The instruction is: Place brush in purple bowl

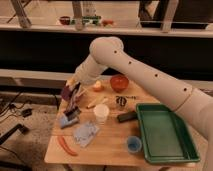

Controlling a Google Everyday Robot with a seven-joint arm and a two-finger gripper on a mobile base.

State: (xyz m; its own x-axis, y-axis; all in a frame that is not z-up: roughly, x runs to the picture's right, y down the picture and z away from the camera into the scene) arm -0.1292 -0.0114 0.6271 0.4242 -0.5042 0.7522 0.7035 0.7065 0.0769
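The purple bowl (66,93) stands at the table's far left edge, partly covered by my gripper. My gripper (76,96) is at the end of the white arm that reaches in from the right, just over the bowl's near-right rim. It is shut on the brush (74,106), whose dark body hangs down from the fingers. The brush's lower end is just above a blue sponge (67,121).
On the wooden table (107,150) are an orange-red bowl (119,81), a round fruit (97,86), a pale beige stick (94,103), a white cup (101,113), a black block (126,116), a green tray (162,131), a small blue cup (133,144), a pale cloth (85,133) and a red-orange vegetable (66,146).
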